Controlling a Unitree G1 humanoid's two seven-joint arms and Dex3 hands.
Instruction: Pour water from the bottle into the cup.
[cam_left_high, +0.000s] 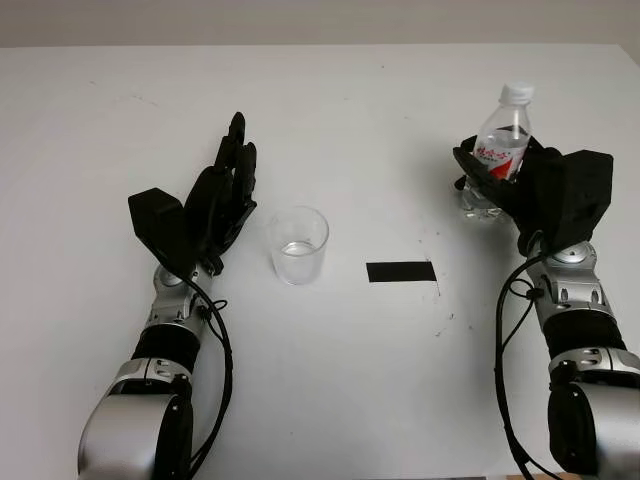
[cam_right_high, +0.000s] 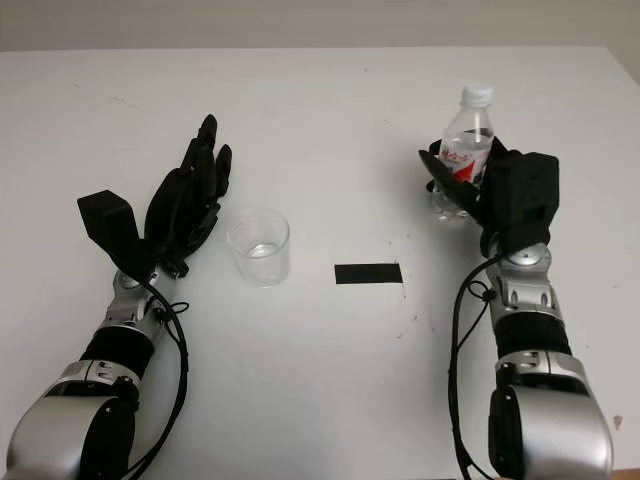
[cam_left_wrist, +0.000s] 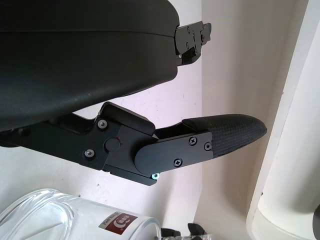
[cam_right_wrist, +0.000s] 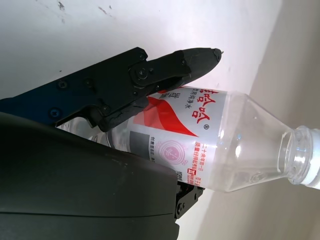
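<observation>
On the white table (cam_left_high: 350, 400), the clear plastic cup (cam_left_high: 298, 245) stood just right of the open black left hand (cam_left_high: 222, 195), a black tape strip (cam_left_high: 401, 271) lay to its right, and farther right the black right hand (cam_left_high: 520, 185) clasped the upright clear plastic water bottle (cam_left_high: 503, 140).

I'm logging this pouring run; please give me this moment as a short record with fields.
bottle: clear plastic water bottle with red-and-white label, upright, white cap visible
right hand: right hand closed around the bottle
cup: clear plastic cup on the white table, beside the left hand
left hand: left hand open
other: black tape strip between cup and bottle
</observation>
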